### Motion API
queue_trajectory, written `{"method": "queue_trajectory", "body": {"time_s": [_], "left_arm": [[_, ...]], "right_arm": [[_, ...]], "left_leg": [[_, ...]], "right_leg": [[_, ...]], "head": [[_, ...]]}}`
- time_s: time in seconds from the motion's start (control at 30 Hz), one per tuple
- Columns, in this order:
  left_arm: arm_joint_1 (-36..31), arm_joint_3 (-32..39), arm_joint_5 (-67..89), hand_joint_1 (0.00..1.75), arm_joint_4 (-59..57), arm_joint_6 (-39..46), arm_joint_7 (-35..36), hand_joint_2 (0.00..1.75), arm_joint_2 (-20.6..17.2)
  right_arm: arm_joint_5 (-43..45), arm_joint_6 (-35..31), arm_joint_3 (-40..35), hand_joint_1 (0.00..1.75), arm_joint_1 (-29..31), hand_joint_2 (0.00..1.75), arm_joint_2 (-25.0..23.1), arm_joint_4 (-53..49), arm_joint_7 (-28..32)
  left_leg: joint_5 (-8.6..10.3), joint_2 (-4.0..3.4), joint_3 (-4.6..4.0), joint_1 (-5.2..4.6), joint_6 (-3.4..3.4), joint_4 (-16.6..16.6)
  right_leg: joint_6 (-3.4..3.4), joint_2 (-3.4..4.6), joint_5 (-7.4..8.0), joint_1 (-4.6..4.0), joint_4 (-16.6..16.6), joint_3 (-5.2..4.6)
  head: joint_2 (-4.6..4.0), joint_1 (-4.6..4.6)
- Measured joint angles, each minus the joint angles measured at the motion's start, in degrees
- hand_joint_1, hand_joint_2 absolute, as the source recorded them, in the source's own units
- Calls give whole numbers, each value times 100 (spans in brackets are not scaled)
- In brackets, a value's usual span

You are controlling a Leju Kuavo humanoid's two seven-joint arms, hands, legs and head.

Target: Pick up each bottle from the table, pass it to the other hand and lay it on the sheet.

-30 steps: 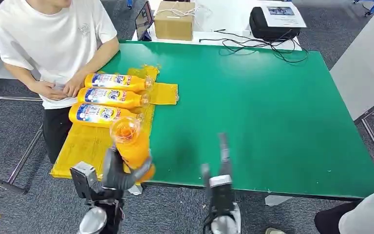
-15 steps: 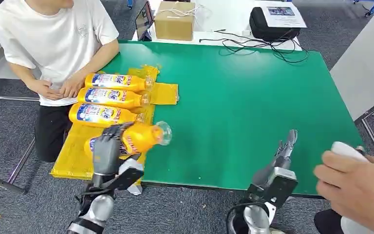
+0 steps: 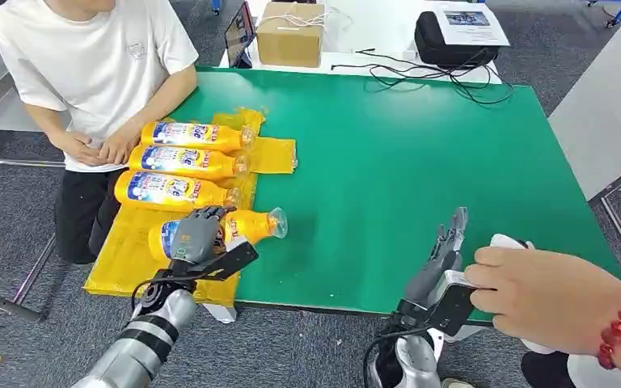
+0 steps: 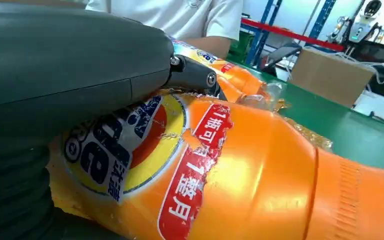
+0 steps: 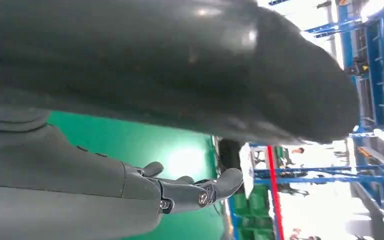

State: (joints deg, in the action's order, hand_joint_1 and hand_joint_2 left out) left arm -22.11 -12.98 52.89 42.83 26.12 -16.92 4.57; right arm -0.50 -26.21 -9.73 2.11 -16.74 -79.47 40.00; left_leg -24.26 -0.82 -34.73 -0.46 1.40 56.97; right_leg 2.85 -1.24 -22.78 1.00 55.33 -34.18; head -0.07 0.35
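Left hand (image 3: 197, 235) wrapped over a lying orange bottle (image 3: 247, 225) on the yellow sheet (image 3: 133, 250), right hand (image 3: 445, 250) spread flat, empty, a person's hand (image 3: 546, 295) at its 4 o'clock, three bottles (image 3: 179, 162) at 12 o'clock of the left hand.

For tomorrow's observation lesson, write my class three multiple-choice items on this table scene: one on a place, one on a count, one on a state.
1. Where does the yellow sheet lie on the green table?
A. At its left edge, by the seated person
B. In its centre
C. At its right edge

2. How many orange bottles lie on the sheet, counting the one under the left hand?
A. Two
B. Four
C. Six

3. What is the right hand doing?
A. Gripping a bottle
B. Holding nothing, fingers extended
C. Pressing on the cardboard box

Answers:
1 A: the sheet hangs over the left edge near the person in white.
2 B: three bottles lie in a row and a fourth lies nearest, under the left hand.
3 B: its fingers are straight, with nothing between them.
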Motion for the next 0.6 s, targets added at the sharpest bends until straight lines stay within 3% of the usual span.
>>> {"method": "queue_trajectory", "body": {"time_s": [0.1, 0.13, 0.17, 0.2, 0.47, 0.5, 0.6], "left_arm": [[-230, 13, 267, 175, -442, 87, 171, 175, -20], [-289, 13, 301, 161, -537, 90, 196, 175, -26], [-341, 13, 313, 59, -634, 94, 223, 175, -28], [-380, 15, 353, 16, -730, 77, 257, 175, -33], [-764, -66, 868, 16, -1346, -512, 785, 175, -94], [-792, -66, 868, 0, -1370, -514, 787, 175, -96], [-849, -77, 881, 0, -1464, -533, 796, 175, -98]], "right_arm": [[105, 155, 61, 0, 14, 0, -28, 105, 0], [109, 170, 76, 0, 18, 0, -39, 129, 0], [120, 184, 85, 0, 22, 0, -39, 160, 0], [124, 194, 96, 0, 26, 0, -39, 183, 0], [138, 293, 186, 0, 113, 0, -96, 382, 0], [140, 293, 192, 0, 122, 0, -98, 398, 0], [138, 295, 225, 0, 135, 0, -103, 441, 0]], "left_leg": [[0, 0, 5, 0, 0, 0], [0, -1, 8, 0, 0, 0], [0, -2, 12, 0, 0, 0], [0, -2, 14, 0, 0, 0], [0, 1, 31, 1, -1, -2], [0, 1, 31, 1, -1, -2], [0, 2, 38, 1, -1, -2]], "right_leg": [[0, 1, 0, 0, 0, 4], [0, 2, 0, 0, 1, 6], [0, 2, 0, 0, 1, 9], [0, 3, 0, -1, 1, 11], [-3, -1, -5, -1, 2, 30], [-3, -1, -5, -1, 2, 31], [-3, 0, -4, 0, 2, 40]], "head": [[0, 0], [0, 0], [0, 2], [0, 0], [0, 0], [0, 2], [0, 2]]}}
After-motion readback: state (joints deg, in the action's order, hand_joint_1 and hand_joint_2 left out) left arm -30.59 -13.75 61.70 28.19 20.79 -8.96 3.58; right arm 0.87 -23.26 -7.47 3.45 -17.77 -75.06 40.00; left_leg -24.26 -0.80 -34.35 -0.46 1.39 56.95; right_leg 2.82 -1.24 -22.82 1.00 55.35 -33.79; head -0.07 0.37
